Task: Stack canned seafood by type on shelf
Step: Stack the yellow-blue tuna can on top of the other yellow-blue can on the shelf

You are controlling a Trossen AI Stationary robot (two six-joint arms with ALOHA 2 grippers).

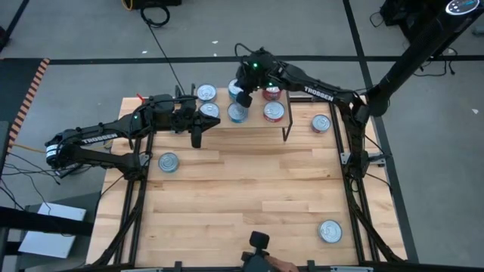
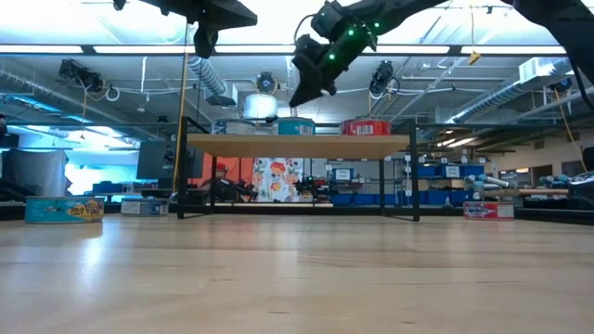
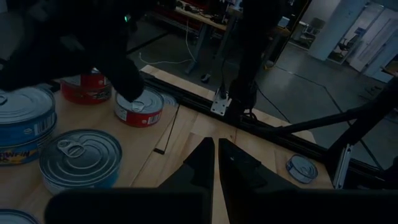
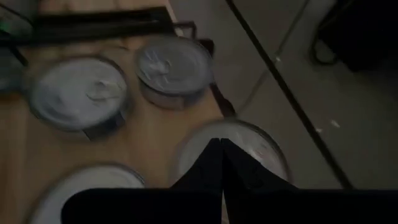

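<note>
Right gripper [image 1: 242, 97] closed, empty, over shelf [image 1: 261, 121] cans; left gripper [image 1: 198, 137] closed, nearer loose can [image 1: 168, 162] below-left on table.

Light-wood desk [image 1: 249, 189] carries the shelf [image 1: 286, 130] at its far edge. Loose tins lie directly on the desk: two at the left [image 1: 168, 162], one right of the shelf [image 1: 321, 123], one at the near right corner [image 1: 330, 231]. Shelf top holds several tins, among them a teal one [image 2: 295, 126] and a red one [image 2: 366, 127].
</note>
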